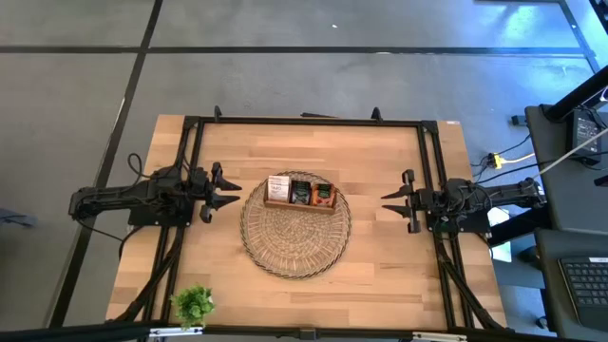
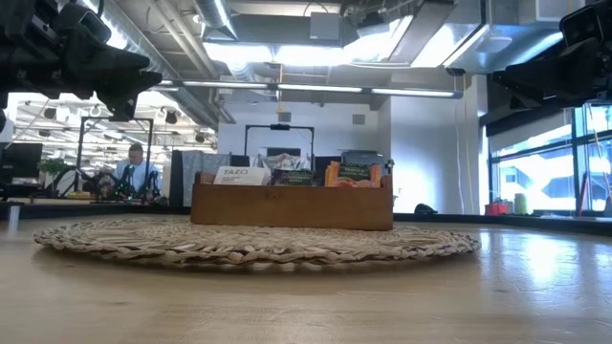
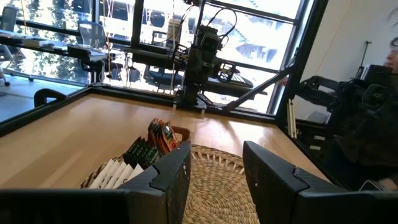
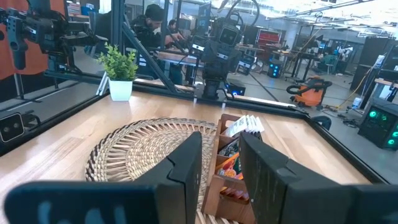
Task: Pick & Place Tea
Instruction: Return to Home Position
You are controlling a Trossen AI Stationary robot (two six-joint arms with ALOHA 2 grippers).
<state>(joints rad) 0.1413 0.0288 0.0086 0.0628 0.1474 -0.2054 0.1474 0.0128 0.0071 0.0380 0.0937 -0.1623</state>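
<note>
The tea sachets stand on edge in a brown wooden tray [image 1: 300,202] on the far part of a round wicker mat [image 1: 295,237]. White ones [image 1: 278,186] are at the left, dark ones [image 1: 301,191] in the middle and orange ones [image 1: 324,194] at the right. My left gripper [image 1: 228,191] hovers level to the left of the mat, open, with nothing between its fingers [image 3: 216,152]. My right gripper [image 1: 389,201] hovers level to the right of the mat, open with a narrower gap [image 4: 221,140]. Both point at the tray [image 2: 292,206] from a distance.
A small green plant [image 1: 193,304] in a white pot stands at the table's near left corner. Black frame rails [image 1: 304,121] run along the far edge and both sides. Bare wood lies on either side of the mat. A person [image 2: 134,170] sits in the room beyond.
</note>
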